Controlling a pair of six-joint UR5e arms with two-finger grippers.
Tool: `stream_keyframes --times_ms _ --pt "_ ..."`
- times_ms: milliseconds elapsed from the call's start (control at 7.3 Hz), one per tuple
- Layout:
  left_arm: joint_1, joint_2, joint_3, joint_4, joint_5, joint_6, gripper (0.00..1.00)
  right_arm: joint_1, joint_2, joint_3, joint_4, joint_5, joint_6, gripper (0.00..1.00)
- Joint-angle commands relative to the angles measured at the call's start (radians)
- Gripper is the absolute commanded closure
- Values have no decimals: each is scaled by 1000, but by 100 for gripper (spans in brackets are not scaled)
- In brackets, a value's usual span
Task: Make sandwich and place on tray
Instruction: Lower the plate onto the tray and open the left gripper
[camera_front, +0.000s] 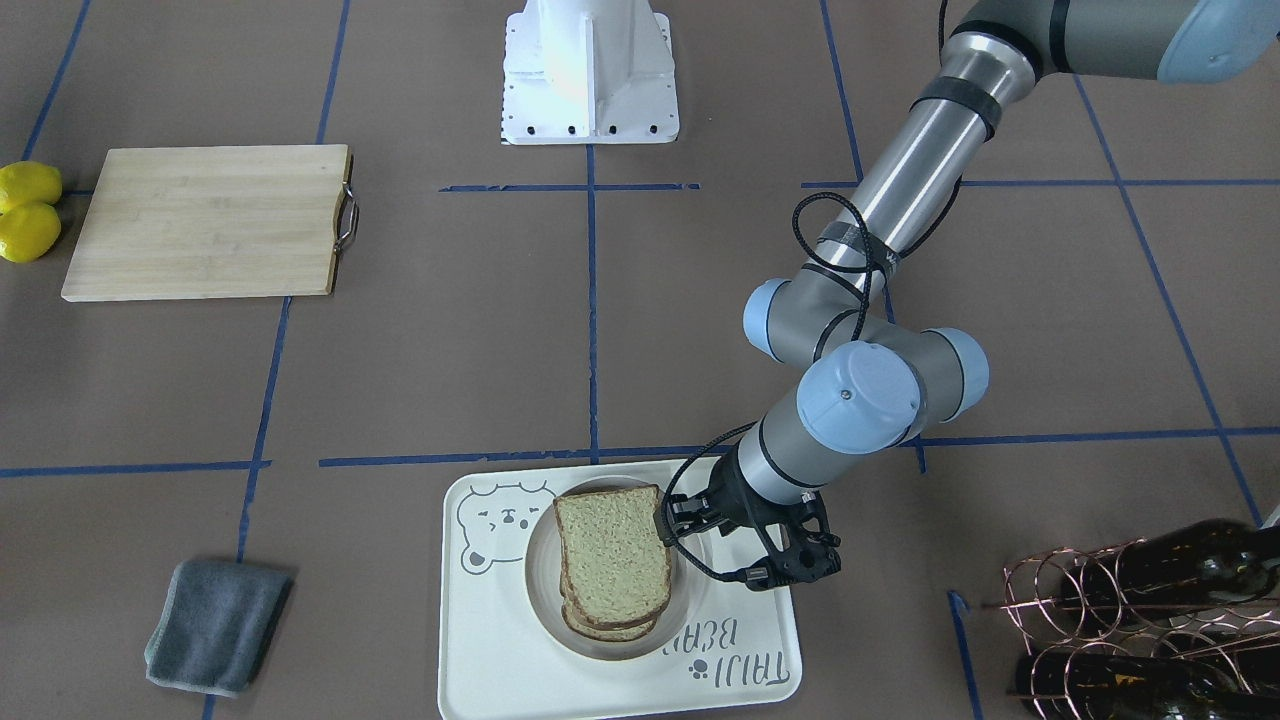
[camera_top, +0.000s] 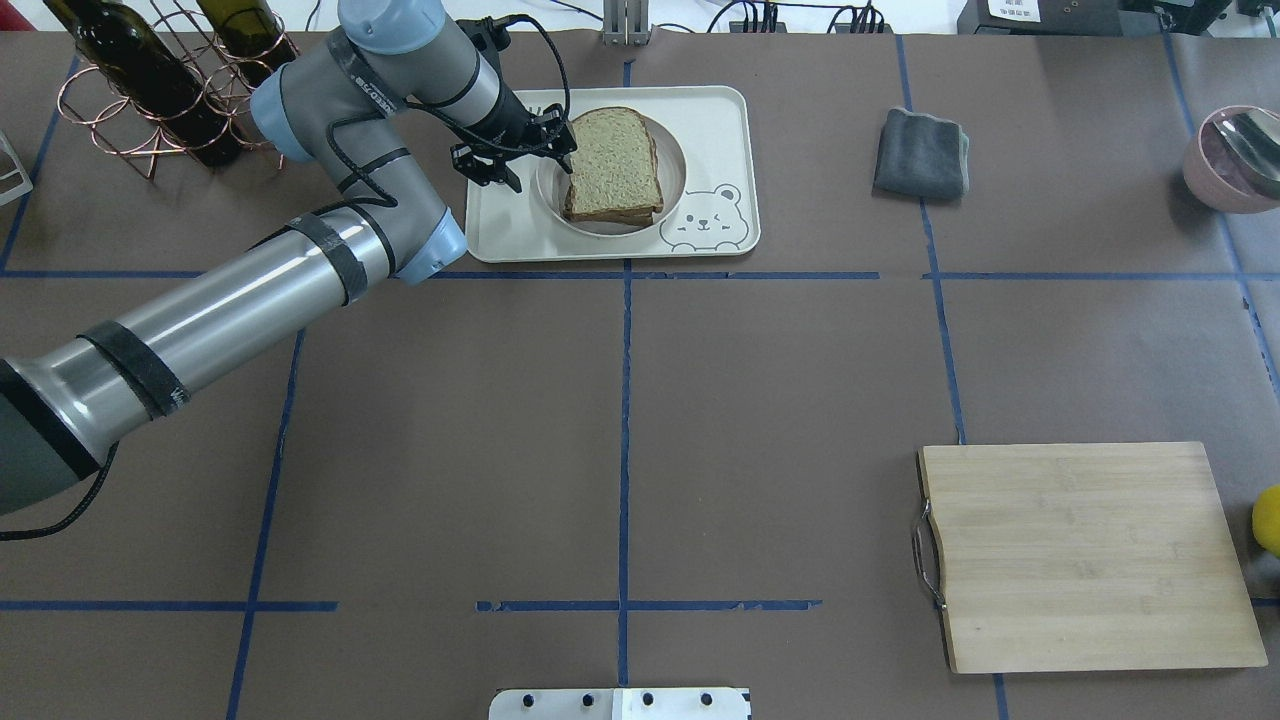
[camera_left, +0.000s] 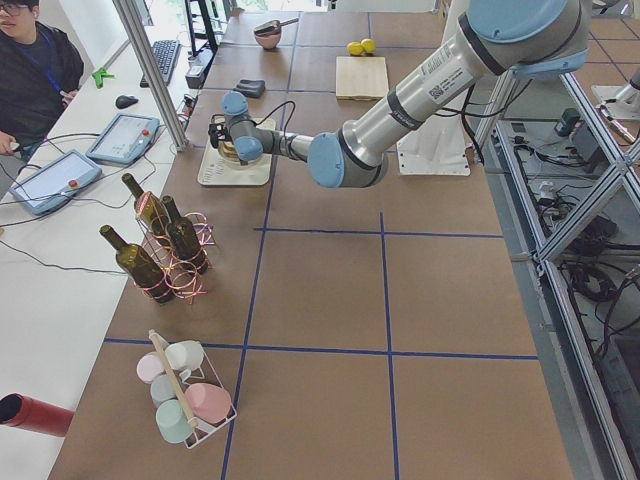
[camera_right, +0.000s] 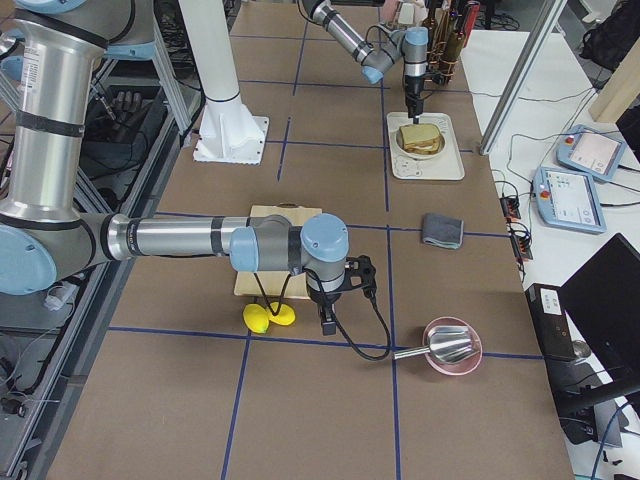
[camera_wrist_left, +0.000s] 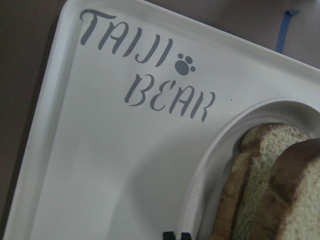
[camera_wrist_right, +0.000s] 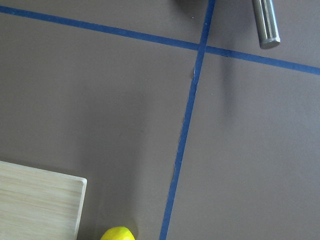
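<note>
This is a robotics lab. The table (camera_top: 780, 400) is covered in brown sheeting, marked into a grid with blue tape (camera_top: 625, 450). Two industrial arms (camera_top: 200, 320) stand on a white base (camera_front: 590, 70). Alongside runs a white bench (camera_left: 50, 290) with teach pendants (camera_left: 123, 137), a keyboard (camera_left: 162, 58) and a mouse (camera_left: 125, 101), and a person (camera_left: 35, 70) beside it. Aluminium posts (camera_left: 152, 70) frame the cell.

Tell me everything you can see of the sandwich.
The sandwich is a stack of tan, speckled bread slices with dark brown crust, slightly offset so the lower edges peek out. No filling shows. It lies flat in the round hollow of the cream tray, near the bear drawing. The left end effector hangs close beside one edge; whether it touches cannot be told.
</note>
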Motion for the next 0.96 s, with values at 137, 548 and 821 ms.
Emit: stream_keyframes --times_ms 137,548,821 --pt "-11 106 -267 108 0 50 0 0 2 3 0 2 0 0" --pt "-16 315 -590 191 -30 130 0 0 7 3 2 -1 0 0" --pt "-57 479 -839 328 -38 322 0 0 7 1 2 -5 0 0"
